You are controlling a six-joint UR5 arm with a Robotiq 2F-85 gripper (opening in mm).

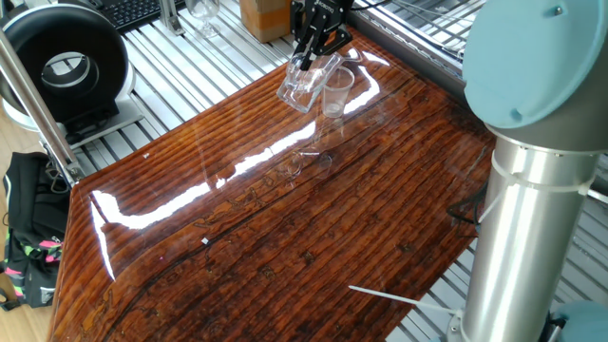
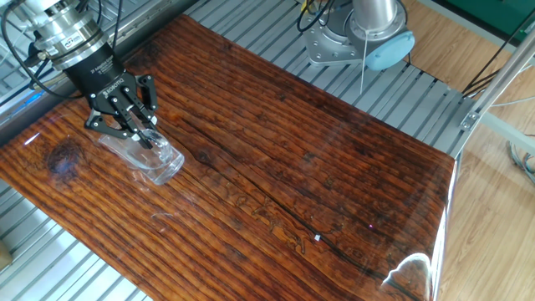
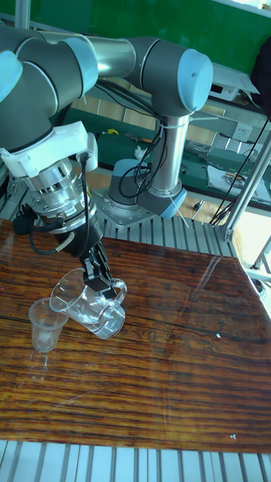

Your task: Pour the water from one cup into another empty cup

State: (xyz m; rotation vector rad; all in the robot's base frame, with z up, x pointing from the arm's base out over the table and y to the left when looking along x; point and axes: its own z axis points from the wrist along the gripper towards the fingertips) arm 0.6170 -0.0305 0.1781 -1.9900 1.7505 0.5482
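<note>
My gripper point(image 3: 102, 287) is shut on the handle side of the wide glass mug point(image 3: 84, 305), which it holds tipped over, mouth toward the small clear handleless cup point(image 3: 45, 324). That cup stands upright on the wooden table point(image 3: 165, 376), just beside the mug's rim. At the table's far corner in one fixed view, the gripper point(image 1: 305, 63) holds the mug point(image 1: 304, 85) next to the cup point(image 1: 337, 92). Seen from the other side, the gripper point(image 2: 144, 136) grips the tilted mug point(image 2: 150, 157) low over the wood. Whether there is water in either vessel I cannot make out.
The robot's grey column point(image 1: 527, 218) rises at the table's right edge. A black round device point(image 1: 62, 62), a cardboard box point(image 1: 262, 17) and a black bag point(image 1: 24, 249) lie beyond the table. Metal slats point(image 2: 359, 92) surround the wood.
</note>
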